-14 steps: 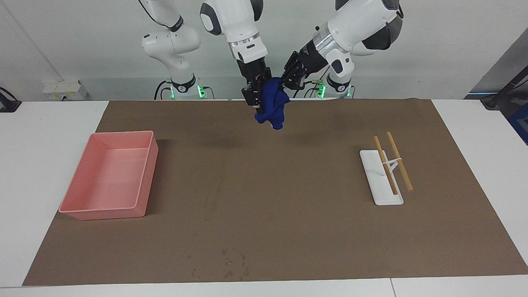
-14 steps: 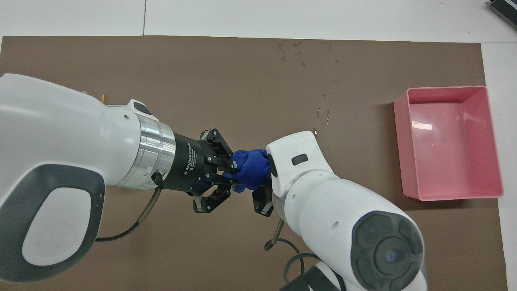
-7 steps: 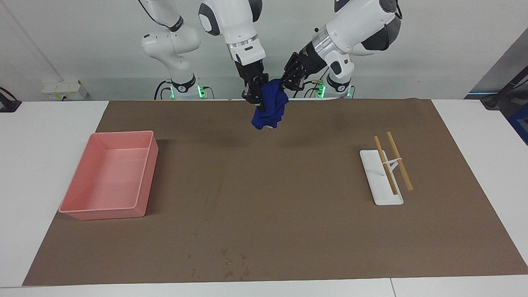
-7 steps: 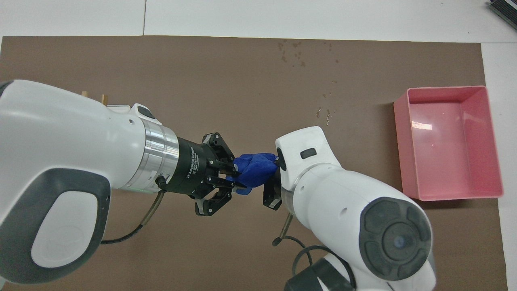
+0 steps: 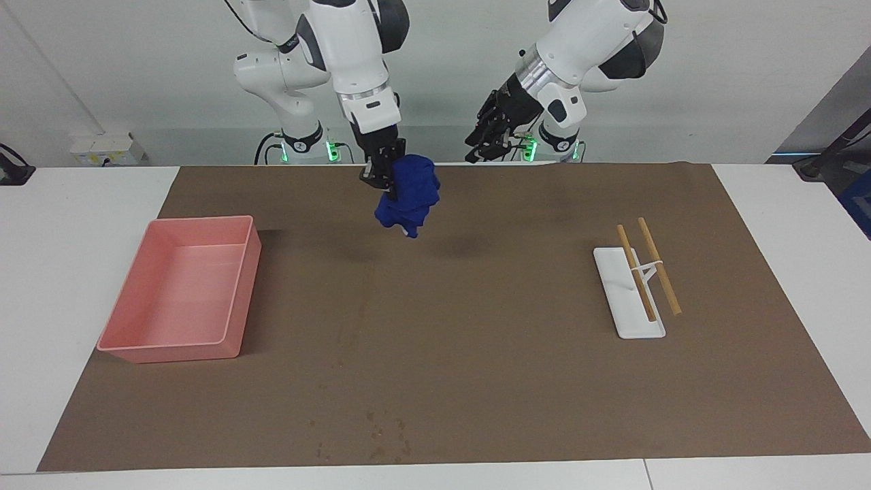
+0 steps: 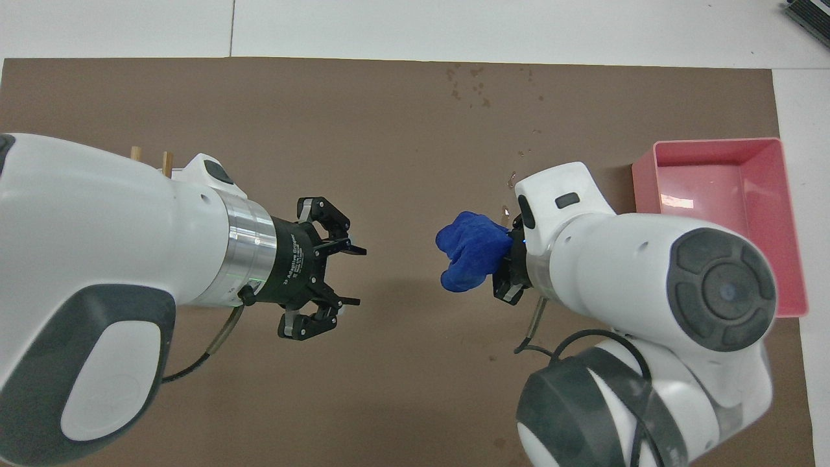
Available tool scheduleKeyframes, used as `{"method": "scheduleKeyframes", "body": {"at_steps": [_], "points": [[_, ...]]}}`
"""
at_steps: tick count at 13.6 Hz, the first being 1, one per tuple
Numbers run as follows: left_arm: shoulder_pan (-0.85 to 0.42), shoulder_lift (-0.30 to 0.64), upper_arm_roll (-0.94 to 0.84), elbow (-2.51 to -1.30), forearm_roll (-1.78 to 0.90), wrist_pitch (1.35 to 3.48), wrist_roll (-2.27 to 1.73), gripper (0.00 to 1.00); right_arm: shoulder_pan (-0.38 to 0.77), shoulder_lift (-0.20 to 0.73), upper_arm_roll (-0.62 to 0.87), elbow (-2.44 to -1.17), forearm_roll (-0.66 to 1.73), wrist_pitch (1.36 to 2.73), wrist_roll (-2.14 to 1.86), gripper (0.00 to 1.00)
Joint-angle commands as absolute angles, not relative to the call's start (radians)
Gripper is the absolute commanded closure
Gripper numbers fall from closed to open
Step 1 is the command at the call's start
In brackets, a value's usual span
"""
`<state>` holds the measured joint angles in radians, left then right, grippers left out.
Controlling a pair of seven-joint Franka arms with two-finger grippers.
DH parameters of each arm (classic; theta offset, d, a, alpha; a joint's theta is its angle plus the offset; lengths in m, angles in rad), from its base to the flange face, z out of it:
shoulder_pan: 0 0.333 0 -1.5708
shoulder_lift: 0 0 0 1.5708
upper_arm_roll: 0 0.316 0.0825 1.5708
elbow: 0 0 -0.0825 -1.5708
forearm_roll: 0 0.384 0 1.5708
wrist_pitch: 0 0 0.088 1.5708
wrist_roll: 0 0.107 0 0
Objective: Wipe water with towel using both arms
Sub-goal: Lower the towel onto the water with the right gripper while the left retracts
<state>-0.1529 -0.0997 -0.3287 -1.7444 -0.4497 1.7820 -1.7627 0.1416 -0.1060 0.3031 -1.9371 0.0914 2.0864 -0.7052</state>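
Note:
The deep-blue towel (image 5: 406,194) hangs as a lumpy wad from my right gripper (image 5: 382,178), which is shut on it in the air over the brown mat, near the robots' edge. In the overhead view the towel (image 6: 470,250) sticks out from the right gripper (image 6: 507,263). My left gripper (image 5: 484,144) is open and empty, up in the air apart from the towel; its spread fingers show in the overhead view (image 6: 360,276). The water is a faint darker streak (image 5: 355,309) on the mat's middle, farther from the robots than the towel.
A pink tray (image 5: 180,347) stands at the right arm's end of the mat and also shows in the overhead view (image 6: 720,144). A white holder (image 5: 629,320) with two wooden sticks (image 5: 659,269) lies toward the left arm's end. Small dark specks (image 5: 381,435) dot the mat's farthest edge.
My left gripper has let go of the towel, opened and drawn back toward its own end. My right gripper has carried the towel toward the pink tray's end.

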Motion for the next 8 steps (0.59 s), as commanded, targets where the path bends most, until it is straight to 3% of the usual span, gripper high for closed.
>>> {"method": "scheduleKeyframes", "body": {"at_steps": [1,6,8], "points": [[-0.144,-0.114,-0.316,-1.756,-0.362,1.790,-1.515,0.00,0.117,-0.112,0.314,-1.940,0.084,2.082,-0.736,1.00],[0.024,-0.114,-0.308,-1.764,-0.257,1.795,-0.902,0.00,0.081,-0.046,0.314,-1.944,0.005,2.118,-0.744,1.00],[0.064,-0.112,-0.308,-1.763,-0.198,1.793,-0.664,0.00,0.074,0.021,0.314,-1.942,-0.087,2.103,-0.782,1.00]]}}
